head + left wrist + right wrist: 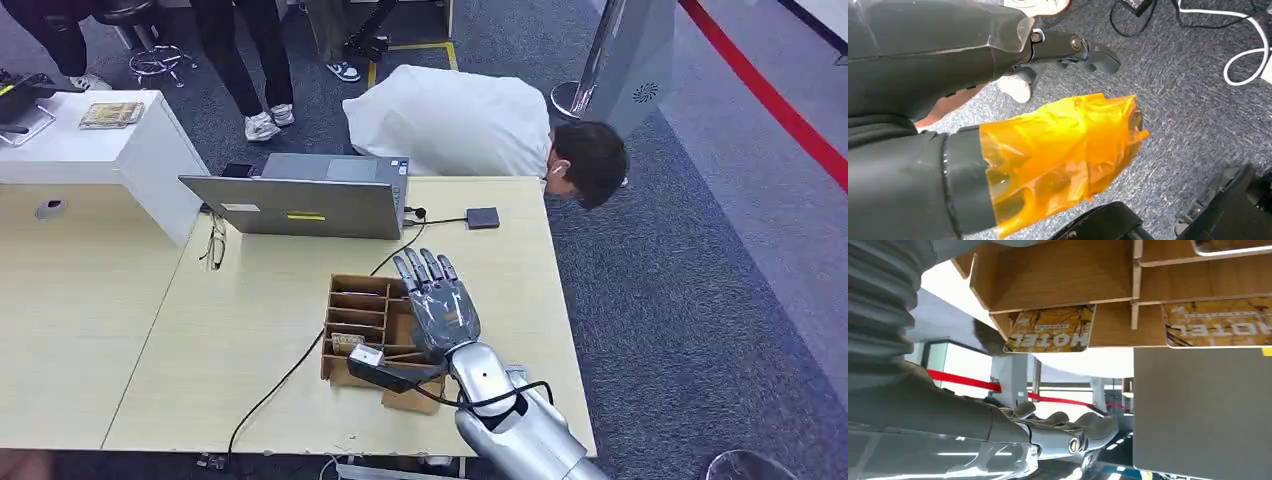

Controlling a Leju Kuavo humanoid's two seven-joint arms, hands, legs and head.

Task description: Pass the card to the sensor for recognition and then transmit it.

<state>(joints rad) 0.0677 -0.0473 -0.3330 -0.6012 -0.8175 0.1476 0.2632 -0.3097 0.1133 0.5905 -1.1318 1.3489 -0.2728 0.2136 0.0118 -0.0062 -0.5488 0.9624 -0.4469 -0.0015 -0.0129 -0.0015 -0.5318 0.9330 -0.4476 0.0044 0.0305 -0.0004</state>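
Note:
A wooden card holder (362,318) with several slots stands on the table's front right part. My right hand (437,303) hovers over the holder's right side, fingers stretched out and apart, holding nothing. In the right wrist view, two yellow cards printed HOTEL (1050,330) (1218,322) stand in the holder's slots (1058,275), apart from my fingers (1068,426). A small black sensor (483,217) lies on the table behind the holder, wired by a black cable. My left hand (1068,47) hangs over the grey carpet, holding nothing.
An open grey laptop (300,205) stands behind the holder, with glasses (216,243) to its left. A person in a white shirt (460,120) bends over the table's far edge. A black cable (290,370) runs across the table. A white cabinet (90,150) stands at far left.

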